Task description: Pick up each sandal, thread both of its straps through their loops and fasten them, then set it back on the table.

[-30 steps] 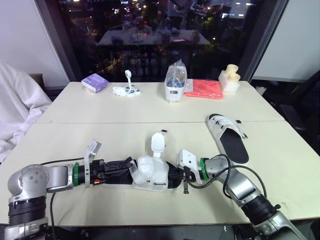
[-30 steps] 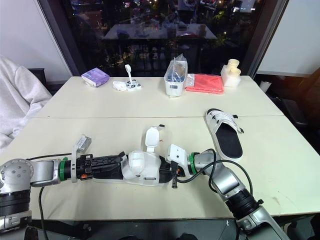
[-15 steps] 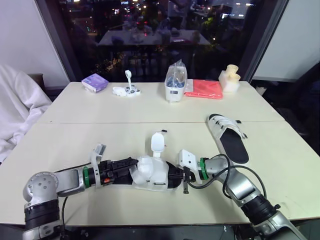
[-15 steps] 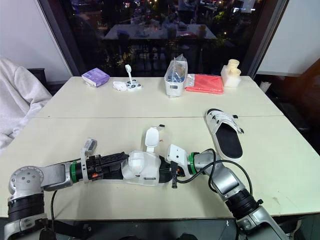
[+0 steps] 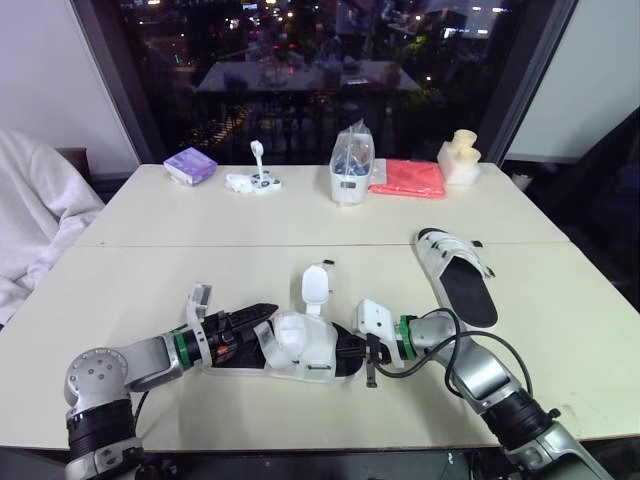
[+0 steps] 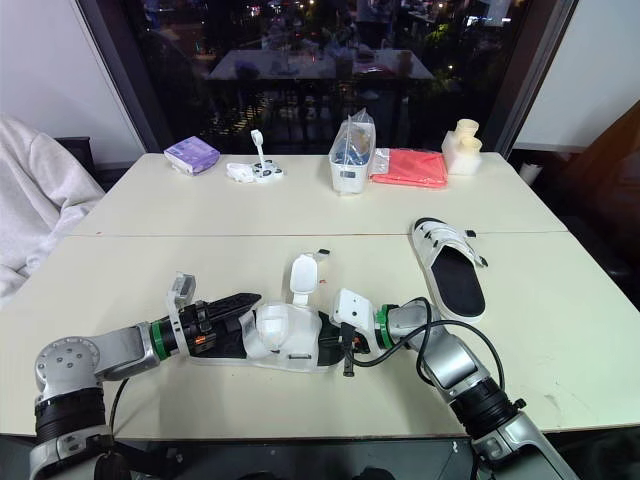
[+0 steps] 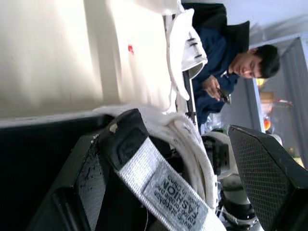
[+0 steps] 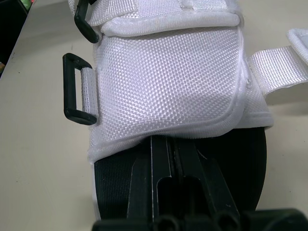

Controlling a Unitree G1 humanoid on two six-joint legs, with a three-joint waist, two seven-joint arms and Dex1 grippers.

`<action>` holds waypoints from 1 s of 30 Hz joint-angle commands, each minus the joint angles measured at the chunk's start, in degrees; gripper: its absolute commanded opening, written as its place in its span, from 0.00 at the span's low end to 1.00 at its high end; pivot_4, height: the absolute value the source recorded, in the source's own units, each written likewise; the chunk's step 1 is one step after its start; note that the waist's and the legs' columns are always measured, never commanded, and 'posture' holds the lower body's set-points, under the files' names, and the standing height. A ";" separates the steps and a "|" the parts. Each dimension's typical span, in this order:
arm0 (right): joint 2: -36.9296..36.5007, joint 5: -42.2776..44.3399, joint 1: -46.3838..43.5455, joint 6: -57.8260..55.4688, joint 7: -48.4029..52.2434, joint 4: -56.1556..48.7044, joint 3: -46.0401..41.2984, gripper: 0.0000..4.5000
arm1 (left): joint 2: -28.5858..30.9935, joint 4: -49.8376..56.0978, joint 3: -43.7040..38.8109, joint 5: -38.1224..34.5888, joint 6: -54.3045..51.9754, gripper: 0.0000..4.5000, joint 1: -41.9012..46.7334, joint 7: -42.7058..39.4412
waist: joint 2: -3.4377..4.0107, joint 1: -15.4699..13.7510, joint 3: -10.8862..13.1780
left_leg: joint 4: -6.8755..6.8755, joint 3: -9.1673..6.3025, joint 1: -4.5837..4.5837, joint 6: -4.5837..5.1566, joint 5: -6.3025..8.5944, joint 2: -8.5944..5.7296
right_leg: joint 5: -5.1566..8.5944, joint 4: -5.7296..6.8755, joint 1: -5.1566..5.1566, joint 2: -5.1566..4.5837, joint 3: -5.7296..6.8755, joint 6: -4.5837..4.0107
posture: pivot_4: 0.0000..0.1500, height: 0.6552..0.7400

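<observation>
Resting on the table [image 5: 120,270], the unfastened sandal [image 5: 300,345] lies braced from both ends: right gripper [image 8: 166,142], clenched, wedges under its upper, seemingly to steady it; left gripper [image 5: 255,320], released, straddles the strap [image 7: 159,183] for threading. Since a second ago, the left arm has slid to the right.

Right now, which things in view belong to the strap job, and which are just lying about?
Job: near sandal, its raised strap, far sandal.
Lying about: purple box, white gadget, clear bag, red cloth, cream object, white garment.
</observation>
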State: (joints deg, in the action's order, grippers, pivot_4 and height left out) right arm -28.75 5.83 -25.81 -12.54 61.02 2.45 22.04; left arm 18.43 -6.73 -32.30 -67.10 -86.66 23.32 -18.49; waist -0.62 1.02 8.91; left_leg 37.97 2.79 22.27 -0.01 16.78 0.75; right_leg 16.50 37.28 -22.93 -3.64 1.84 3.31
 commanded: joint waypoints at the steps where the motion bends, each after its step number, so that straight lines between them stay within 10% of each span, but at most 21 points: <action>1: -0.52 -3.63 1.46 -1.53 -0.95 3.73 2.16 0.00 | 0.24 -0.60 -0.45 -0.24 1.78 0.69 0.67 0.31 | 0.00 0.04 0.00 | 0.00 0.00 0.00 0.00 0.00 0.00 | 0.00 0.00 0.00 0.00 0.00 0.00 | 1.00 1.00; 7: -0.58 -3.70 1.35 -1.42 -0.90 3.85 2.21 0.00 | 0.08 -0.97 -0.13 -0.47 2.95 0.02 0.45 0.20 | 0.08 -0.04 -0.05 | -0.02 0.00 0.01 -0.01 0.01 0.00 | 0.00 -0.01 -0.02 0.00 0.00 -0.01 | 1.00 1.00; 15: -0.64 -3.78 1.32 -1.40 -0.84 3.87 2.34 0.00 | 0.12 -0.82 0.41 -1.19 4.29 0.01 0.14 0.00 | 0.10 -0.04 -0.08 | -0.02 0.00 0.00 -0.02 0.01 0.01 | 0.00 -0.02 -0.02 0.00 0.00 -0.05 | 1.00 1.00; 30: -0.85 -4.30 0.72 -0.86 -0.43 4.44 3.03 0.00 | 14.52 5.86 20.71 6.21 17.51 0.01 7.94 -35.19 | 0.08 0.27 -0.07 | -0.25 0.04 0.10 -0.14 -0.01 0.02 | 0.01 -0.14 -0.24 0.00 0.00 -0.13 | 1.00 1.00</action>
State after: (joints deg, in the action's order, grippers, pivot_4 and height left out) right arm -28.76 5.50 -26.50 -11.78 61.19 2.63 22.87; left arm 32.07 -1.49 -13.79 -63.26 -72.68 30.21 -48.90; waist -0.54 1.29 8.84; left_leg 37.65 2.84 22.37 -0.17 16.74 0.77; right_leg 16.51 37.11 -23.17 -3.65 1.83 3.16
